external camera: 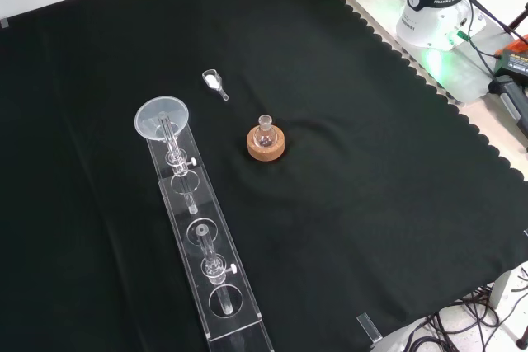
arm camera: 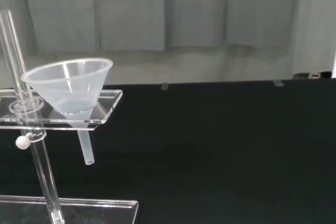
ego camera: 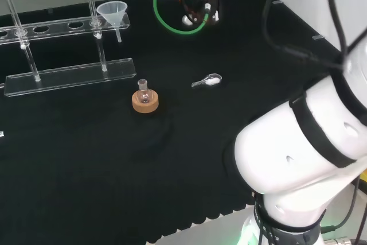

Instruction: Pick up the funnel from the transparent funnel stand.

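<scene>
From my station I see the hand [ego camera: 200,4] high over the far edge of the cloth [ego camera: 172,159] in the head view, touching nothing; whether its fingers are apart or together I cannot tell. Well off to its left there, one funnel [ego camera: 112,13] sits in the end hole of the one clear stand [ego camera: 69,76], the hole nearest the hand. The wrist view shows the funnel's [arm camera: 71,87] stem hanging free below the upper shelf. The front view counts further holes along that shelf [external camera: 210,261], all of them empty. Between hand and stand lie one small scoop [ego camera: 207,81] holding white powder and one small flask [ego camera: 143,93] on a cork ring [ego camera: 145,103].
</scene>
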